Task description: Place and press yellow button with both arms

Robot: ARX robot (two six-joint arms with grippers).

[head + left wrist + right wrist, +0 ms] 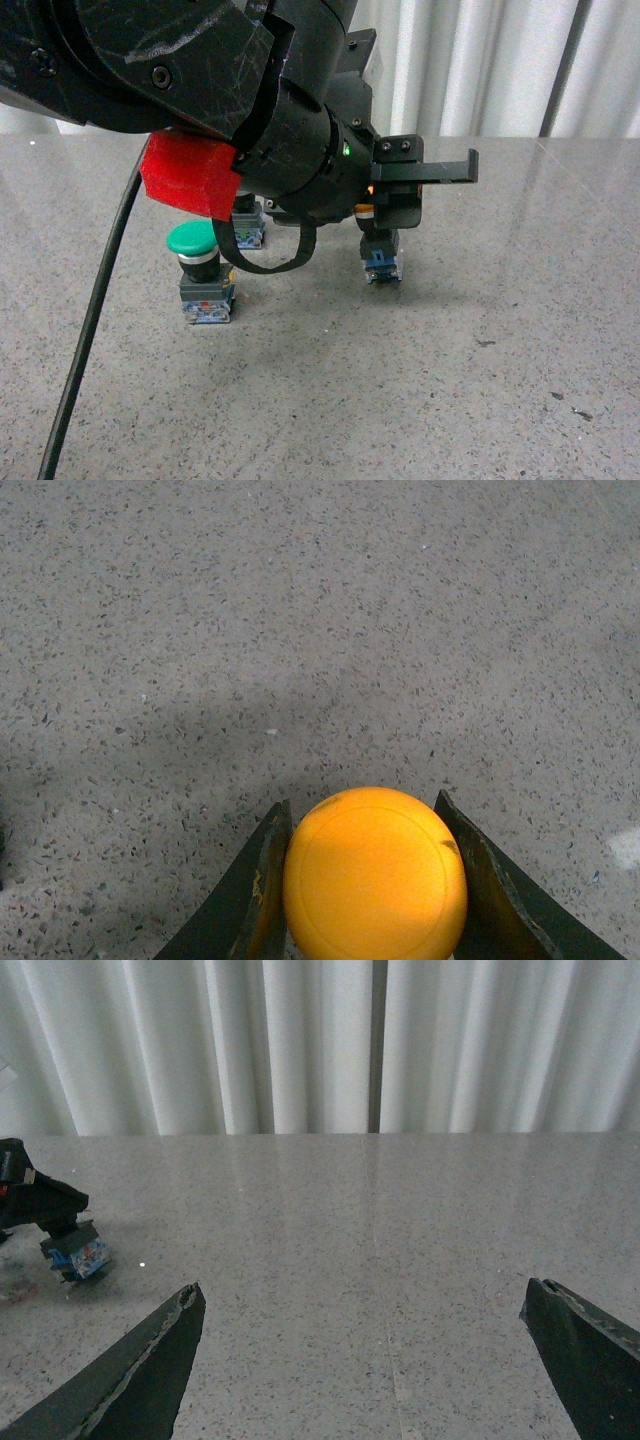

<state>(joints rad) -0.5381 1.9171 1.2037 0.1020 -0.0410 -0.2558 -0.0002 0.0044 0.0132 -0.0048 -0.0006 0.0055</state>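
Observation:
My left gripper is shut on the yellow button. In the left wrist view the wide yellow cap fills the gap between both black fingers. In the front view only the button's blue-and-grey base hangs below the gripper, slightly tilted and close to the grey table. From the right wrist view the same base shows far off to one side, under the left gripper. My right gripper is open above bare table, with nothing between its fingers. It is out of the front view.
A green-capped button stands upright on the table left of the held one. Another contact block sits behind it, mostly hidden by the left arm's red part. A black cable runs down the left. White curtains close off the far edge.

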